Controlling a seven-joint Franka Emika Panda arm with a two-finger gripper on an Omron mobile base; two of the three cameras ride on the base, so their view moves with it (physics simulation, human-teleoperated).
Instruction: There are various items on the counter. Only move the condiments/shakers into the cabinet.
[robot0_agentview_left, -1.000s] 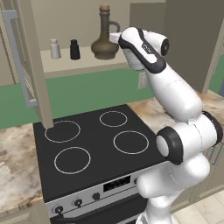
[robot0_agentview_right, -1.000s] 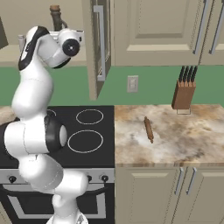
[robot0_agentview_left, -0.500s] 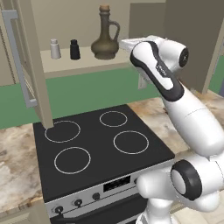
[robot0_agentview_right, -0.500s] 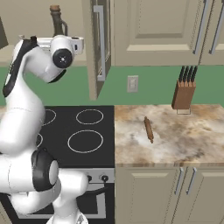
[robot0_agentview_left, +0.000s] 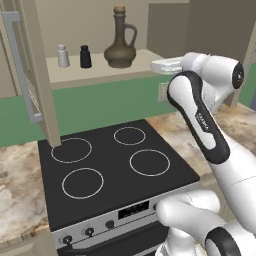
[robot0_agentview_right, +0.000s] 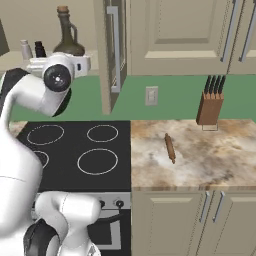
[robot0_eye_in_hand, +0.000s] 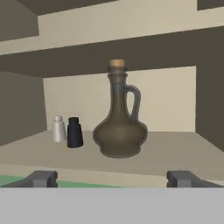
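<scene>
Three condiments stand on the open cabinet's shelf (robot0_agentview_left: 100, 73). They are the dark olive corked jug (robot0_eye_in_hand: 120, 124) (robot0_agentview_left: 120, 44) (robot0_agentview_right: 67, 36), the small black shaker (robot0_eye_in_hand: 75, 132) (robot0_agentview_left: 85, 56) and the pale grey shaker (robot0_eye_in_hand: 58, 129) (robot0_agentview_left: 62, 55). My gripper (robot0_eye_in_hand: 113, 179) (robot0_agentview_left: 164, 65) hangs open and empty just outside the shelf's front edge, facing the jug and apart from it. The wooden rolling pin (robot0_agentview_right: 170, 147) lies on the marbled counter (robot0_agentview_right: 220, 165). The knife block (robot0_agentview_right: 210, 103) stands at its back.
The cabinet door (robot0_agentview_left: 27, 75) (robot0_agentview_right: 113, 50) stands swung open, to the left of the shelf in the left base view. The black stovetop (robot0_agentview_left: 115, 165) lies under the arm. Closed wall cupboards (robot0_agentview_right: 200, 30) hang above the counter.
The hand has drawn back from the jug, out of the shelf and a little lower, while the arm's elbow swung. The jug and both shakers stay put. The jaws stayed open.
</scene>
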